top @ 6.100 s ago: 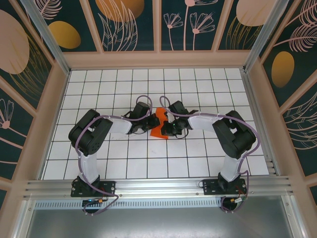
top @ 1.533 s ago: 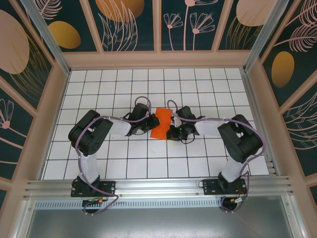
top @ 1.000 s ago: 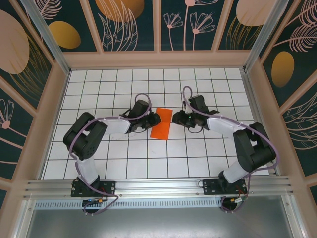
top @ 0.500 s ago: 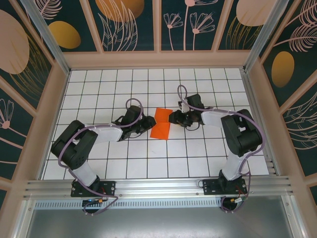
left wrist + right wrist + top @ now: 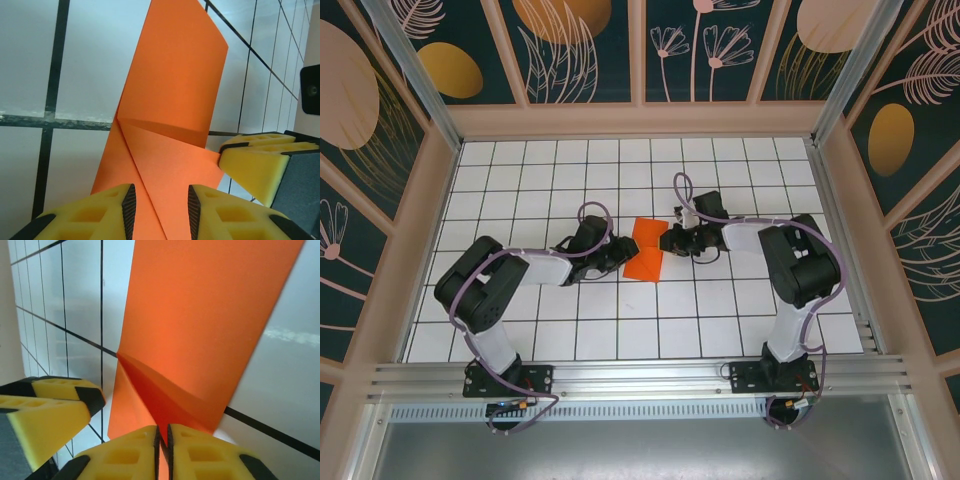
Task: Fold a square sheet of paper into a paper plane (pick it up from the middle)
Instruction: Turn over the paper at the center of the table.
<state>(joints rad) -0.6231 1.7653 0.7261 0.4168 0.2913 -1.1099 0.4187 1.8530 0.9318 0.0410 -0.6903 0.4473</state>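
The orange sheet (image 5: 645,250) lies near the middle of the white tiled table (image 5: 520,180). It is already folded over on itself, so from above it reads as a narrow slanted shape rather than a full square. Seen from the left wrist, a diagonal flap crosses its near part and a raised crease runs across it, while the far part runs on as a smooth strip toward 12 o'clock. At the sheet's 9 o'clock sits the left gripper (image 5: 618,256), its jaws standing partly apart. In its own wrist view the two yellow fingers (image 5: 100,215) flank the near edge of the sheet, and orange paper fills the gap between them without the pads pressing on it. At the sheet's 2 o'clock sits the right gripper (image 5: 667,240) with its jaws brought together. In the right wrist view its yellow pads (image 5: 125,455) meet over the pointed near end of the fold, pinching the paper there. The two grippers face each other across the sheet, close together, and each shows as a yellow wedge in the other's wrist view. Both arms reach in from their bases on the metal rail (image 5: 640,375) at 6 o'clock. Dark walls painted with leaves (image 5: 570,50) enclose the table.
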